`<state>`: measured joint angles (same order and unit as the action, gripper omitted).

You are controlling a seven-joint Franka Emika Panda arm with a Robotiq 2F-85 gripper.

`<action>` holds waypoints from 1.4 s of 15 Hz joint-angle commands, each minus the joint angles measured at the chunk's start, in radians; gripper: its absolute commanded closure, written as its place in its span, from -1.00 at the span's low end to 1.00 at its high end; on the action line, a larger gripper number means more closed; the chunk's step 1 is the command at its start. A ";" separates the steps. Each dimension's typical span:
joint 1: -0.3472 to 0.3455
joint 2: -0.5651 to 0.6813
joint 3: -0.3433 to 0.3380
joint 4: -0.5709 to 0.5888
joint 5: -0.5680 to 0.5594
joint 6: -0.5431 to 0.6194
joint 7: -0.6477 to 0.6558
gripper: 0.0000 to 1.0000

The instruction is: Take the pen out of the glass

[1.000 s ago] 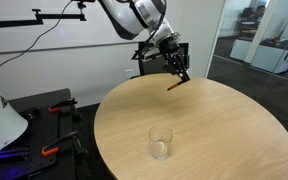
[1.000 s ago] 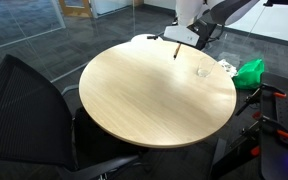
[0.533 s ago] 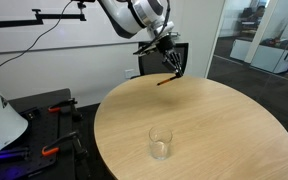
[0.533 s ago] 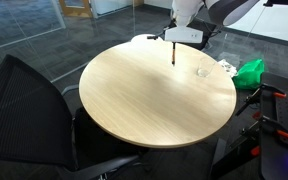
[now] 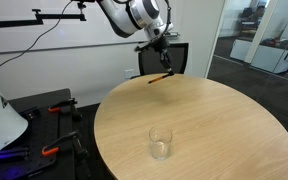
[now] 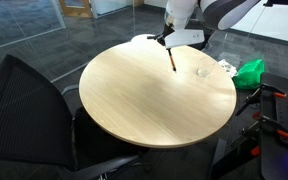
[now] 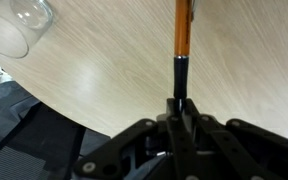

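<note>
Clamping pen in hand | over table top | glass well apart | chair beside

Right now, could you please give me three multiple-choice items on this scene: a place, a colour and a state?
1. The glass stands: A tipped over; B upright, without the pen; C upside down.
2. The pen is: A clamped in the gripper over the table; B lying flat on the table; C inside the glass.
3. The pen's shaft is: A blue; B green; C orange.
B, it stands alone, upright; A, wrist view shows jaws shut on its dark end; C, orange in the wrist view.
</note>
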<state>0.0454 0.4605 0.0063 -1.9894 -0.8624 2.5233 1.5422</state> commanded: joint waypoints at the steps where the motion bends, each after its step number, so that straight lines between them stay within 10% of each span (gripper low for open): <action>1: 0.029 0.062 -0.018 0.052 0.062 0.002 -0.115 0.95; 17: 0.124 0.377 -0.118 0.311 0.425 -0.065 -0.524 0.95; 18: 0.134 0.390 -0.130 0.325 0.441 -0.072 -0.533 0.31; 21: 0.160 0.415 -0.157 0.357 0.475 -0.094 -0.548 -0.03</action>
<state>0.1640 0.8480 -0.1134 -1.6896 -0.4367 2.4845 1.0337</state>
